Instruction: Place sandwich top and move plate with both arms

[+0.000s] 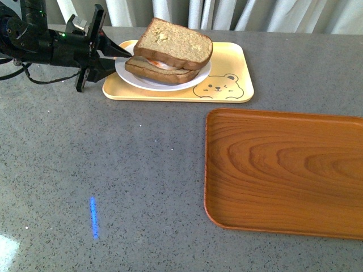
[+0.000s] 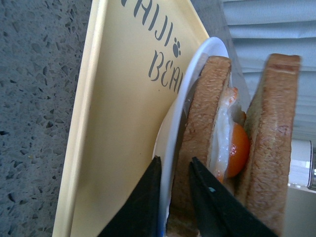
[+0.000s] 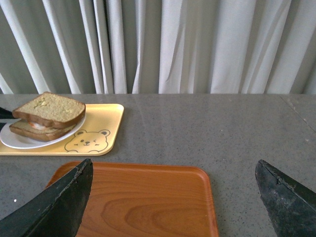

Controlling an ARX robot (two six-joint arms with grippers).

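Note:
The sandwich top (image 1: 173, 42) lies on the egg slice (image 1: 153, 69), a little askew, on the white plate (image 1: 142, 82). My left gripper (image 1: 122, 56) reaches in from the left and is shut on the plate's left rim. In the left wrist view its fingertips (image 2: 174, 165) pinch the plate rim (image 2: 197, 64), one finger under the plate and one between plate and lower slice (image 2: 200, 123). The top slice (image 2: 274, 128) sits over the egg yolk (image 2: 238, 148). My right gripper (image 3: 174, 165) hangs open above the wooden tray, far from the sandwich (image 3: 49, 108). It does not show in the front view.
The plate rests on a pale yellow bear tray (image 1: 227, 90) at the back of the grey table. A brown wooden tray (image 1: 283, 170) lies at the front right. White curtains (image 3: 173, 44) hang behind the table's far edge.

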